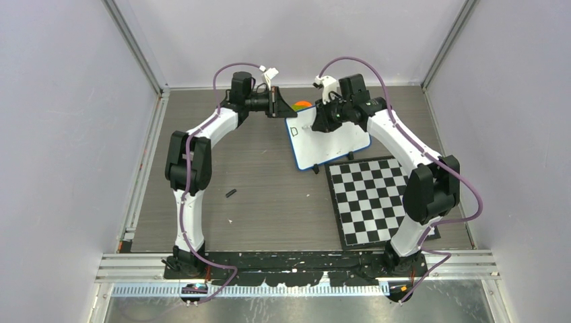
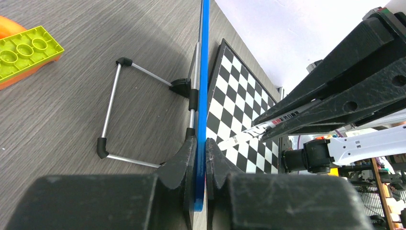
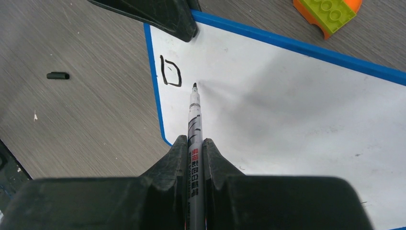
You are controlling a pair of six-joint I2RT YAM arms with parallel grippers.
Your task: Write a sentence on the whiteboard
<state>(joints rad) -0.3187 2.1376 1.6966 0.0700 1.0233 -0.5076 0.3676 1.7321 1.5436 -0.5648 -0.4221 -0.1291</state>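
On the left of the wooden surface, a black marker cap lies by itself. Farther back, the left arm's jaws pinch the blue rim of the whiteboard at its upper-left corner, evidently to steady it against the pen's push. The sentence is barely begun: a lone D sits by that corner. Just right of it, the right arm's jaws clamp a marker, its tip at or just off the board. Only the left wrist view shows the board propped on a wire stand; the right wrist view shows the letter plainly. A checkered board lies rightmost.
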